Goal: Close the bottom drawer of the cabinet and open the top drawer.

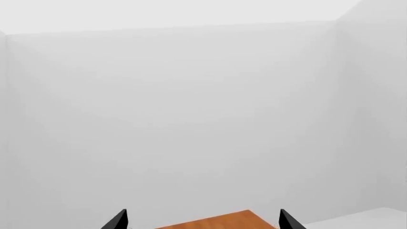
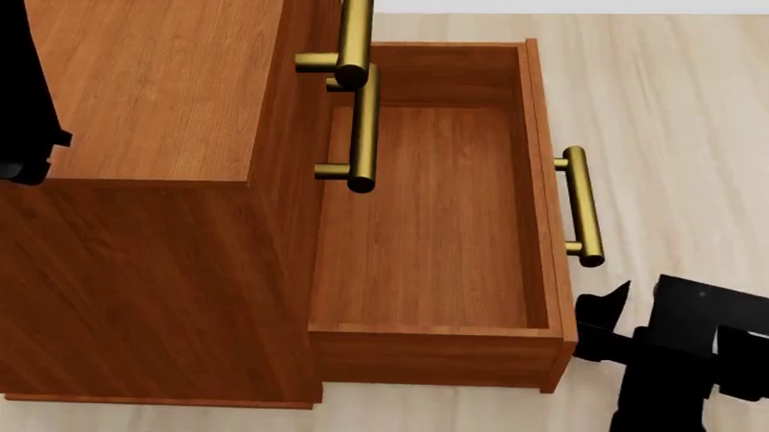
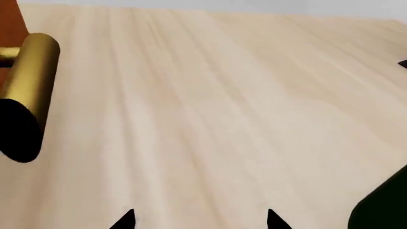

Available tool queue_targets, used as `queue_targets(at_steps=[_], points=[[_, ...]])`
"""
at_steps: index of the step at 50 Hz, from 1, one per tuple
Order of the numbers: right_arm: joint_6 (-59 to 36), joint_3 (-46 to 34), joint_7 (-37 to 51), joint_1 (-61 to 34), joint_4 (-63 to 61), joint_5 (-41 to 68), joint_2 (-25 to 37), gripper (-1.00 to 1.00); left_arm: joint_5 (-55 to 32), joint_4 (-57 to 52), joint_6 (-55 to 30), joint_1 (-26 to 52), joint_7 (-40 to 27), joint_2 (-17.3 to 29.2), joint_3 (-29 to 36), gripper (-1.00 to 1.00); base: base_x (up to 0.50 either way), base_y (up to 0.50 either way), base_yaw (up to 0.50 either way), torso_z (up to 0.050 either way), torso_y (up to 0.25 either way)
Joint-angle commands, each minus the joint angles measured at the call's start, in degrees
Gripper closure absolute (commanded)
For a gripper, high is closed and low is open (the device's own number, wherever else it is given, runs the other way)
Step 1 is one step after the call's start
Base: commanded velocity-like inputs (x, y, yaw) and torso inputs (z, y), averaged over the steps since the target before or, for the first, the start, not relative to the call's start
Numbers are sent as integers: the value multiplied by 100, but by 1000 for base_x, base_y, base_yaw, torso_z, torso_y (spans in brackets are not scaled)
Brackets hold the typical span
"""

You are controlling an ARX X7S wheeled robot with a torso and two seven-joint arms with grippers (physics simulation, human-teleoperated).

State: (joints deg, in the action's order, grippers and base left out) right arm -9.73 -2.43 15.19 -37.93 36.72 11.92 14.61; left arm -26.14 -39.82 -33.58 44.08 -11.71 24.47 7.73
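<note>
The cabinet (image 2: 144, 99) is seen from above, its drawer fronts facing right. The bottom drawer (image 2: 420, 225) stands pulled far out and is empty, with its brass handle (image 2: 579, 207) on the outer front. The top drawer's handle (image 2: 352, 36) and the middle drawer's handle (image 2: 360, 135) lie close to the cabinet face; both drawers look shut. My right gripper (image 2: 604, 319) is open and empty on the floor side, just past the near end of the bottom handle (image 3: 28, 90). My left gripper (image 1: 203, 223) is open and empty above a corner of the cabinet top (image 1: 216, 222).
Pale wood floor (image 2: 685, 108) spreads to the right of the drawer. My left arm (image 2: 24, 99) shows as a black shape at the edge over the cabinet top. White walls (image 1: 190, 95) fill the left wrist view.
</note>
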Motion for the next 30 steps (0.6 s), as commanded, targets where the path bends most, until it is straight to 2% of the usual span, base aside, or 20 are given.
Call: queue_targets(at_steps=[1,15,30], points=[[-140,-189,-501,61,-125,261,-95,-100,-8,-3,-1,19,-17,-1,45,-100,0,0,0,0,-15],[-450,-504,-1042,185,-680,451,-174,-100,-58,-72,-43,31,-56,33,35,-100,0,0,0,0,0],[-422,-811,-1213,-5,-500,402,-440,-100,-138,-141,-63,9,-93,95,-54,-100,0,0,0,0,0]])
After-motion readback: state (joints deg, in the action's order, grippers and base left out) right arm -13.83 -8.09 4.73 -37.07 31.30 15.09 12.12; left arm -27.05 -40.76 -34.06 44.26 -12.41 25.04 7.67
